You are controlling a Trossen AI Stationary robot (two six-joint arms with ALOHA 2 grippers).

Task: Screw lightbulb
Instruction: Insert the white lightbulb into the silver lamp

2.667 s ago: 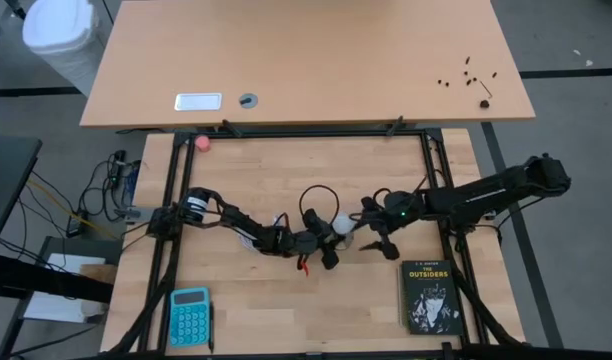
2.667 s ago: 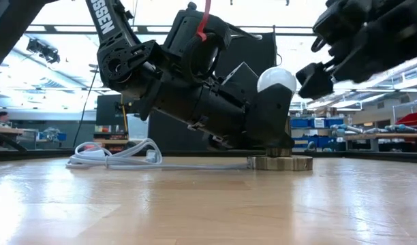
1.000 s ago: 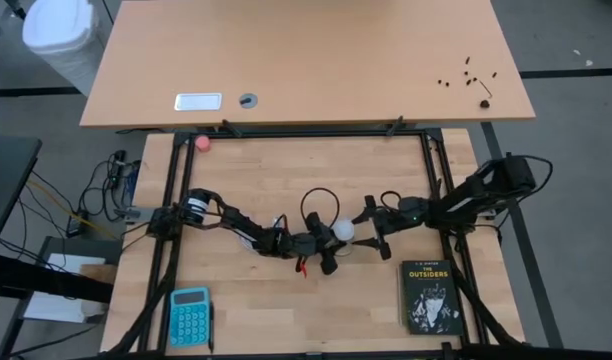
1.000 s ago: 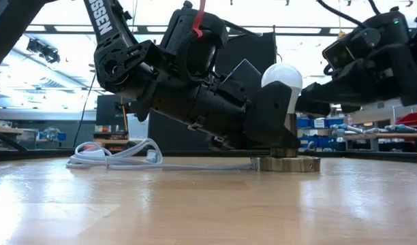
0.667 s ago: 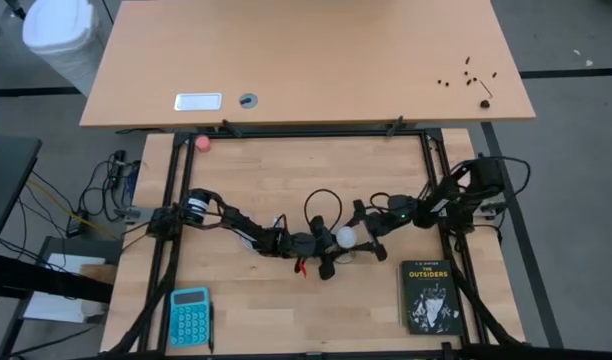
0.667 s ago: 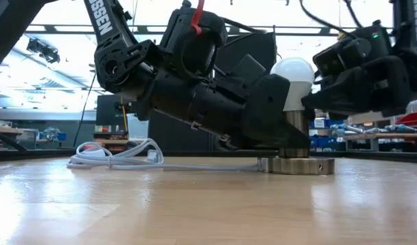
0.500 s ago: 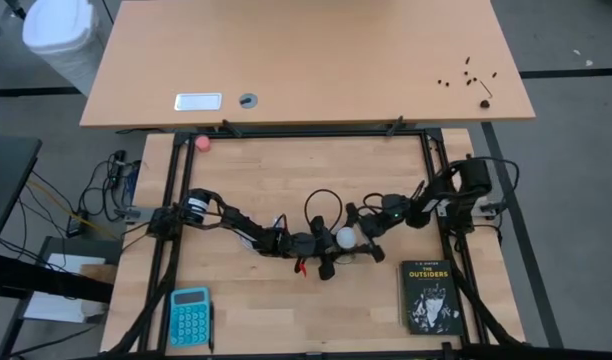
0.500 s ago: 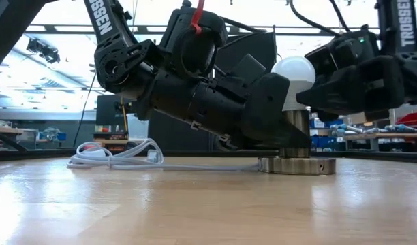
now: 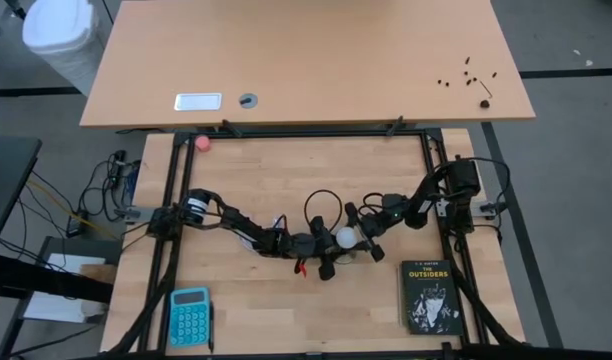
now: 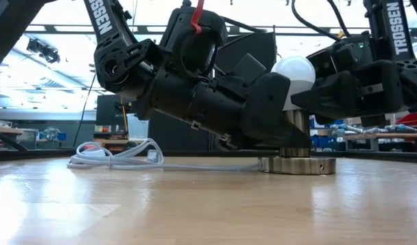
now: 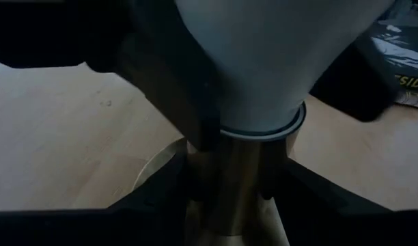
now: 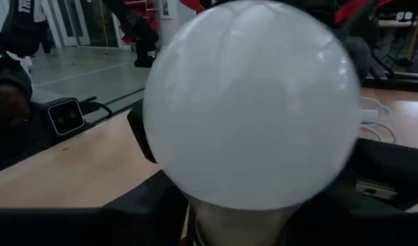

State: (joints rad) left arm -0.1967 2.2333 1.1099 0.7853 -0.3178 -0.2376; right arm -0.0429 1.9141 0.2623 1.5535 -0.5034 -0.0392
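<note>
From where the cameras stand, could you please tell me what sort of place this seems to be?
Probably a robotics lab or workshop. Two dark arms work at a framed wooden table, a plain desk stands beside it, and the low view looks into a large room with shelving holding blue bins under strip ceiling lights.

Even overhead light falls on the table (image 9: 286,310) in the high view, with short, soft shadows. In the low view, bright ceiling lights behind the lightbulb (image 10: 295,71) leave the arms as dark silhouettes. Both wrist views are blurred up close; the bulb's globe looks dull grey.
</note>
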